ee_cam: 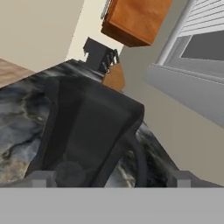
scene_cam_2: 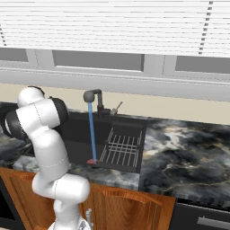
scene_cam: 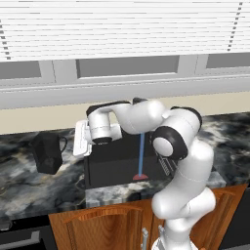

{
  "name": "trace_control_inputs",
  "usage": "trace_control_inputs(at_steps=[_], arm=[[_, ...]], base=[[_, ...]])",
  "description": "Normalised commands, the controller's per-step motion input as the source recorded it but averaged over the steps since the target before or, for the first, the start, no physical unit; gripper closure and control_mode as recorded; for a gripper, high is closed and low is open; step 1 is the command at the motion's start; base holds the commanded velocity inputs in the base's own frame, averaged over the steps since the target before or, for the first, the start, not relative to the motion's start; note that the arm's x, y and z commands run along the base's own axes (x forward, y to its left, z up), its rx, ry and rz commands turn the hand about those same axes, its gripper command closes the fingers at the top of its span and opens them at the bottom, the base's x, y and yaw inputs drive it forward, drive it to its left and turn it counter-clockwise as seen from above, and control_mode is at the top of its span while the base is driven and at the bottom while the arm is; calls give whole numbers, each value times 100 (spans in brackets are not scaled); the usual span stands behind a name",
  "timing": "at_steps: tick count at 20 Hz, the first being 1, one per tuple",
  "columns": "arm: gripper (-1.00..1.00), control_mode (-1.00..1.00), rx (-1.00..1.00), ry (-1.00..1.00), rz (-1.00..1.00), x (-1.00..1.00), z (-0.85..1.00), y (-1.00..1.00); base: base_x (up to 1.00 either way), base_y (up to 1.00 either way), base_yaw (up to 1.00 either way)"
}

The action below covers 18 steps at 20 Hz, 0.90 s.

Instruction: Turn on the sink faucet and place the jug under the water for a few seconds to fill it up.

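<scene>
The black boxy jug [scene_cam: 49, 152] stands upright on the dark marble counter left of the sink [scene_cam: 114, 163]. My gripper [scene_cam: 78, 140] hovers just right of it, pointing at it, a small gap from its loop handle. In the hand view the jug [ee_cam: 87, 127] looms close, handle to the right, and my gripper [ee_cam: 111, 179] is open with its fingertips [ee_cam: 41, 177] wide apart and nothing between them. The sink faucet [scene_cam_2: 93, 97] is running. The water [scene_cam_2: 92, 132] falls as a thin blue stream to a reddish splash on the sink [scene_cam_2: 76, 130] floor. In the left base view my arm hides the faucet.
A wire rack [scene_cam_2: 121, 148] lies along the right side of the basin. Marble counter [scene_cam_2: 188, 143] spreads right of the sink. The hand view shows a dark appliance [ee_cam: 100, 54] and a wooden block [ee_cam: 114, 77] far along the counter, under a wooden wall cabinet [ee_cam: 135, 17].
</scene>
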Motion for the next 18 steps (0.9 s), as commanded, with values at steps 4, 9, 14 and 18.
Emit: trace_control_inputs(at_steps=[4,9,14,18], arm=[[-100,-100,0,-2,4,0,-1,9],[-100,-100,-1,0,3,1,-6,24],[-100,-100,-1,0,0,11,-13,7],[-100,-100,0,0,0,0,-6,19]], base=[[0,0,0],[0,0,0],[0,0,0],[0,0,0]])
